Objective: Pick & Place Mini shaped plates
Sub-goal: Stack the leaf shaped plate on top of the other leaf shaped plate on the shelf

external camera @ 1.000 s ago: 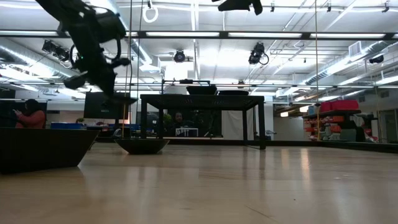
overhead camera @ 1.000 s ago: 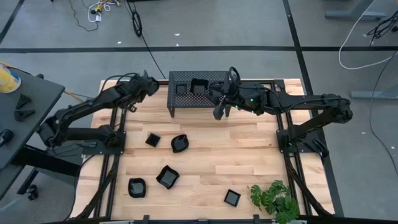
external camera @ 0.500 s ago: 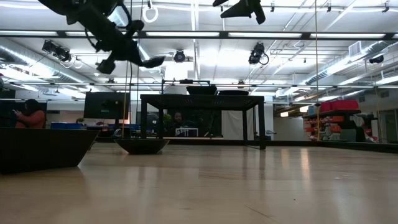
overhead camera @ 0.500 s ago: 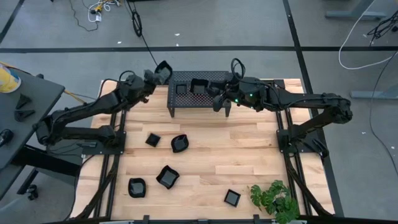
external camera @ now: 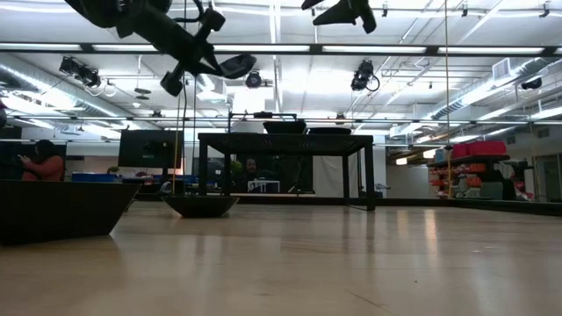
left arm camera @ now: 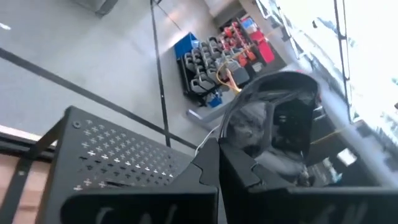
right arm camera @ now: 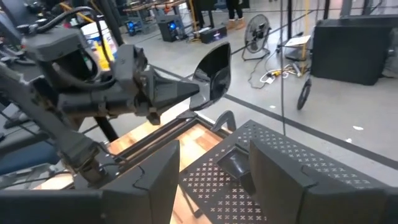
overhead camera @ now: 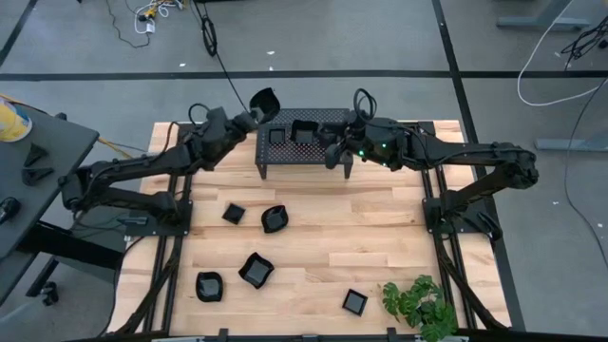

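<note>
My left gripper (overhead camera: 250,118) is shut on the rim of a glossy black mini plate (overhead camera: 264,102), held tilted in the air over the back left corner of the black perforated stand (overhead camera: 323,117). The same plate (external camera: 235,64) hangs high in the low view and shows above my left fingers (left arm camera: 214,177) in the left wrist view. Two mini plates (overhead camera: 276,136) (overhead camera: 304,131) lie on the stand. My right gripper (overhead camera: 337,160) hovers open and empty at the stand's front right. Several more mini plates (overhead camera: 275,219) lie on the wooden table.
A green plant (overhead camera: 418,304) sits at the table's front right corner. Loose plates (overhead camera: 234,214) (overhead camera: 256,270) (overhead camera: 209,285) (overhead camera: 354,302) are spread over the table's front half. A grey side table (overhead camera: 28,161) stands at the left.
The left gripper has swung right and upward with its plate, from the table's back left to the stand's corner. The right gripper drew back slightly, then stayed still.
</note>
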Controlling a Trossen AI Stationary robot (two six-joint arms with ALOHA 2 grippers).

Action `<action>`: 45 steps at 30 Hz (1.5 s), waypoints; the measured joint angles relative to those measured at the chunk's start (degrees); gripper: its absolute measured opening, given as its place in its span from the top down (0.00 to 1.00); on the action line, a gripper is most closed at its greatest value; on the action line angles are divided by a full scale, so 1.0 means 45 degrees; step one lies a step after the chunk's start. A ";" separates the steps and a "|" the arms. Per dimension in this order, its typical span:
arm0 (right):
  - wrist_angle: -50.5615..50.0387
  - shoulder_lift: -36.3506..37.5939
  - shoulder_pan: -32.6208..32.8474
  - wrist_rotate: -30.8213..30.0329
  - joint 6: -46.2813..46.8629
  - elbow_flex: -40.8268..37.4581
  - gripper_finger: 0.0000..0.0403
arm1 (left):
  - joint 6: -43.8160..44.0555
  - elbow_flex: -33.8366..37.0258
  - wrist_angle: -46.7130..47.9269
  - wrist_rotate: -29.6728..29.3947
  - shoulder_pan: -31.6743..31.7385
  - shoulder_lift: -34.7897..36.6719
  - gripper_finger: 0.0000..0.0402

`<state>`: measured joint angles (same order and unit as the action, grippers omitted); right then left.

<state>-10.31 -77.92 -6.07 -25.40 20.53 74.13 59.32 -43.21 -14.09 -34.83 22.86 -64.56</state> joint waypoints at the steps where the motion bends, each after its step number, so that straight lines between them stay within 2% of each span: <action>1: 0.0001 0.0003 0.0000 -0.0135 -0.0001 0.0000 0.52 | -0.0227 -0.0181 -0.0025 0.0020 -0.0040 -0.0192 1.00; 8: 0.0001 0.0003 -0.0063 -0.0605 -0.0005 0.0000 0.52 | -0.3614 -0.2548 0.0151 0.0423 -0.0371 -0.1856 1.00; 14: -0.0041 0.0003 -0.0321 -0.1405 -0.0118 0.0000 0.52 | -0.6470 -0.4916 0.1456 0.1107 -0.0371 -0.3236 1.00; 20: -0.0066 0.0003 -0.0794 -0.1570 -0.0006 0.0000 0.52 | -0.8294 -0.5749 0.1785 0.1675 -0.0453 -0.3706 1.00; 27: -0.0077 0.0003 -0.1524 -0.1285 -0.0162 0.0000 0.52 | -0.8760 -0.5744 0.1952 0.2167 -0.0556 -0.3706 0.99; 33: -0.0002 -0.0086 -0.1911 0.0879 -0.1400 0.0005 0.52 | -0.8771 -0.5744 0.1972 0.2385 -0.0566 -0.3706 0.99; 45: 0.0112 -0.0623 -0.2055 0.0905 -0.1365 0.0005 0.52 | -0.8799 -0.5734 0.1977 0.2691 -0.0773 -0.3706 0.99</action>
<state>-9.81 -80.72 -15.31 -21.32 14.39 74.15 19.73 -69.01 -5.19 -22.72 19.38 -81.23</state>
